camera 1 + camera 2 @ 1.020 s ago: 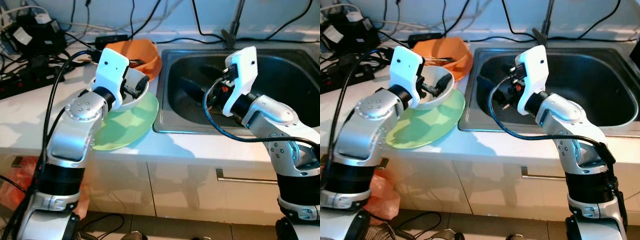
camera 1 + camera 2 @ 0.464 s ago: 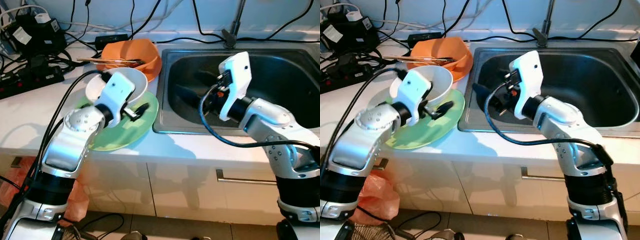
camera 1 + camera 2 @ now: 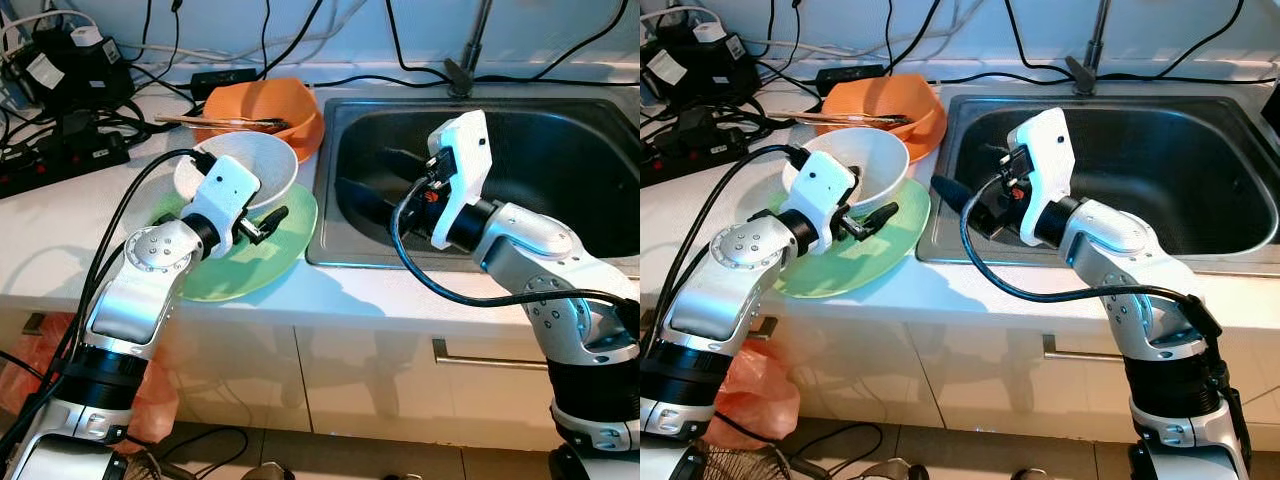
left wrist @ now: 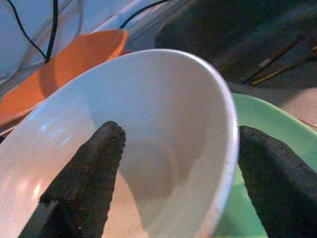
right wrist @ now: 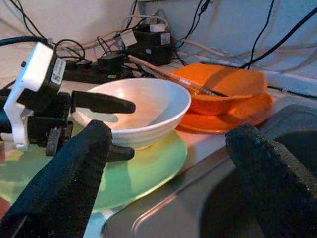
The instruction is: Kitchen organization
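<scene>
Bowl (image 3: 240, 172) sits on the green plate (image 3: 262, 262), left end effector (image 3: 258, 222) open astride its 4 o'clock rim. Right end effector (image 3: 965, 205) hangs open over the sink (image 3: 560, 160). Withdrawing carelessly could snag the rim, tipping it.

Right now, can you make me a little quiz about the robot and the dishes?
1. True or false: the white bowl sits on the green plate.
2. Which gripper straddles the bowl's rim: A) left gripper B) right gripper?
3. Fill in: the chopsticks lie across the ____ bowl.

Key: 1 true. 2 A. 3 orange.
</scene>
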You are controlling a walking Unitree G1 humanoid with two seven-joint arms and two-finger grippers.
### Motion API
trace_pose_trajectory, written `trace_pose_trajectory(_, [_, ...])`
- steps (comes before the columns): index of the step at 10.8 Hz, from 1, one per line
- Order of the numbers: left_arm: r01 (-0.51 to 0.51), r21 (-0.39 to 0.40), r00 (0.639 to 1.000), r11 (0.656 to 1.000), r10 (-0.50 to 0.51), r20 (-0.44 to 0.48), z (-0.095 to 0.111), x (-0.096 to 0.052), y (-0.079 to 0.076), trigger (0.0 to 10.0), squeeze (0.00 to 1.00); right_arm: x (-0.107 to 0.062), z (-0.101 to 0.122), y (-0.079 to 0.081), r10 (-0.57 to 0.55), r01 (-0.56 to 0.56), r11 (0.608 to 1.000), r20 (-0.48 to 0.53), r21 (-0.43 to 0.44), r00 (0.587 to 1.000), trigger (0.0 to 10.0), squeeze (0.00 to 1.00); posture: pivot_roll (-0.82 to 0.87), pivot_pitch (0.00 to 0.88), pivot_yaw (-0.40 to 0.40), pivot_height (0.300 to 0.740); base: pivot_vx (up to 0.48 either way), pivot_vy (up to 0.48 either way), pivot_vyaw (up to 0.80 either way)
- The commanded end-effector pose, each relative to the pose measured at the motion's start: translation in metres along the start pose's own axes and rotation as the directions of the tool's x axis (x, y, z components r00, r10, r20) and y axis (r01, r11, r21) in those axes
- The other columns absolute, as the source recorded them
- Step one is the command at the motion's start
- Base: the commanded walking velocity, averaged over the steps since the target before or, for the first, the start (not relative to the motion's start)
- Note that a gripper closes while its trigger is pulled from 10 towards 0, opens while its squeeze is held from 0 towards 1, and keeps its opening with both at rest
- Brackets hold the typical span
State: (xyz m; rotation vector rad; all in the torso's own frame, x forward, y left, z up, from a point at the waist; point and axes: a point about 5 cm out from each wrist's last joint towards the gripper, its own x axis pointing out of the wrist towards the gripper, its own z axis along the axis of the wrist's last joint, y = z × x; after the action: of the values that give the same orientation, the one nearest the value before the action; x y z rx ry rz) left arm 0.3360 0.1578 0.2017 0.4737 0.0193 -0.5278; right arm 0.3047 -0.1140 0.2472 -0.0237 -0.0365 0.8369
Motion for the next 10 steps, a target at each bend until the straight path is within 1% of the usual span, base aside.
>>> trace_pose_trajectory(1, [0.016,-0.009,1.000,1.000,-0.016,-0.023,-0.007,-0.001,-0.001,0.0,0.00,-0.001,0.003,0.006,0.036,-0.036,0.999,0.009,0.011,0.999,10.0,0.00,0.02,0.093,0.076,0.740,0.000,0.000,0.00])
trace_pose_trajectory(3, [0.022,-0.005,1.000,1.000,-0.022,-0.002,-0.006,0.000,-0.003,0.0,0.00,-0.002,0.001,0.007,0.061,-0.060,0.997,-0.018,0.043,0.998,10.0,0.00,0.02,0.092,0.079,0.740,0.000,0.000,0.00])
trace_pose_trajectory(4, [0.020,0.001,0.999,1.000,-0.020,0.026,-0.002,0.003,-0.005,0.0,0.00,-0.003,-0.005,0.003,0.043,-0.036,0.996,-0.083,0.085,0.996,10.0,0.00,0.01,0.090,0.079,0.740,0.000,0.000,0.00])
trace_pose_trajectory(5, [0.014,0.007,0.998,1.000,-0.014,0.064,0.003,0.006,-0.007,0.0,0.00,-0.004,-0.013,-0.006,-0.001,0.021,0.990,-0.137,0.141,0.991,10.0,0.00,0.01,0.089,0.080,0.740,0.000,0.000,0.00])
trace_pose_trajectory(6, [0.008,0.009,0.996,1.000,-0.009,0.090,0.005,0.006,-0.008,0.0,0.00,-0.006,-0.016,-0.011,-0.022,0.042,0.990,-0.150,0.134,0.988,10.0,0.00,0.01,0.090,0.081,0.740,0.000,0.000,0.00])
trace_pose_trajectory(8, [0.013,0.045,0.985,0.999,-0.021,0.173,0.011,0.006,-0.012,0.0,0.00,-0.011,-0.023,-0.019,-0.030,0.044,0.996,-0.179,0.079,0.983,10.0,0.00,0.01,0.092,0.082,0.740,0.000,0.000,0.00])
trace_pose_trajectory(10, [0.010,0.053,0.980,0.999,-0.020,0.200,0.014,0.006,-0.014,0.0,0.00,-0.012,-0.029,-0.020,-0.034,0.050,0.996,-0.206,0.071,0.978,10.0,0.00,0.01,0.091,0.084,0.740,0.000,0.000,0.00])
